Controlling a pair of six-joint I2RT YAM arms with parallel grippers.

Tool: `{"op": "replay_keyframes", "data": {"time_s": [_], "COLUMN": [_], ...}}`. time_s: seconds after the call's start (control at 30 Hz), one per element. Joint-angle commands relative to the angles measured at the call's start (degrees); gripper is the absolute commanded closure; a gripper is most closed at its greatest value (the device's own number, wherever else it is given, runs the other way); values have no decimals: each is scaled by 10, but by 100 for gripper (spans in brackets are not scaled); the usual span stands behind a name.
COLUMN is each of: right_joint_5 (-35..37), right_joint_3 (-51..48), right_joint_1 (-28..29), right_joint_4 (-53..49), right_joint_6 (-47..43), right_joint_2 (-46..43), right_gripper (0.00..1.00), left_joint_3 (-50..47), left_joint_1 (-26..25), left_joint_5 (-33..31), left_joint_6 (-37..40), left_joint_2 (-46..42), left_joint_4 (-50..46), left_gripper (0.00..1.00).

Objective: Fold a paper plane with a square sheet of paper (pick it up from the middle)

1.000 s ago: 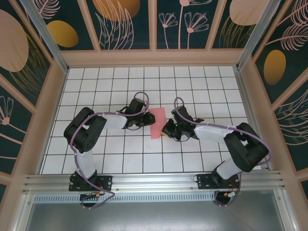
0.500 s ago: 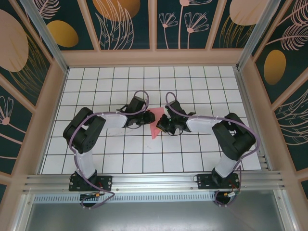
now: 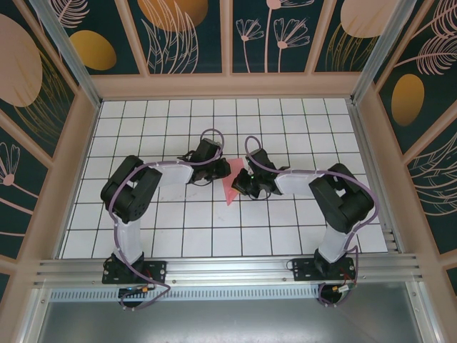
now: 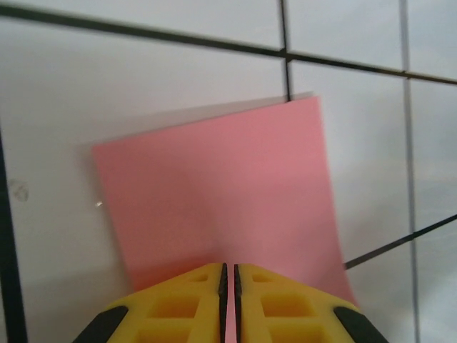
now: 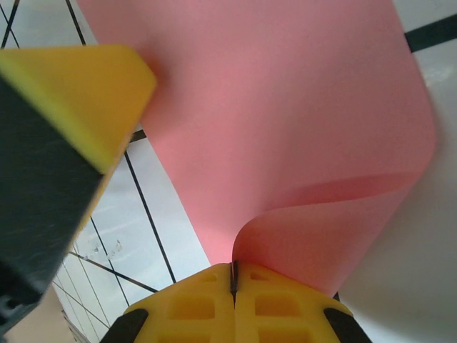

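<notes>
The square sheet of paper (image 3: pixel 230 190) is salmon pink and lies mostly flat on the tiles between both grippers, with one corner folded over. My left gripper (image 3: pixel 222 172) is on its left side. In the left wrist view the yellow jaws (image 4: pixel 228 269) stand almost together with the paper (image 4: pixel 214 186) showing through the thin slit. My right gripper (image 5: pixel 233 269) is shut on the opposite edge, and the paper (image 5: pixel 271 107) curls over in a loop just past its tips. One of the left gripper's fingers (image 5: pixel 78 71) shows close by in the right wrist view. The two grippers are less than a tile apart.
The white gridded table (image 3: pixel 178 229) is walled by a wooden frame (image 3: pixel 228 86) at the back and sides. An aluminium rail (image 3: pixel 228 268) runs along the near edge by the arm bases. Open tiles lie all around the grippers.
My right gripper has swung left towards the left gripper, carrying its edge of the paper. The sheet now looks narrower, with one corner folded over. The left jaws have closed further.
</notes>
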Motion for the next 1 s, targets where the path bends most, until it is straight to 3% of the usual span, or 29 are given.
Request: {"op": "replay_keyframes", "data": {"time_s": [0.0, 0.97], "right_joint_5": [-13, -41], "right_joint_3": [17, 20], "right_joint_1": [-5, -14], "right_joint_4": [11, 36], "right_joint_6": [-17, -35], "right_joint_2": [11, 44], "right_gripper": [97, 97], "left_joint_3": [22, 25], "left_joint_1": [-4, -3], "left_joint_5": [-9, 8], "left_joint_6": [13, 14], "left_joint_2": [18, 37], "left_joint_4": [-36, -44], "left_gripper": [85, 87]}}
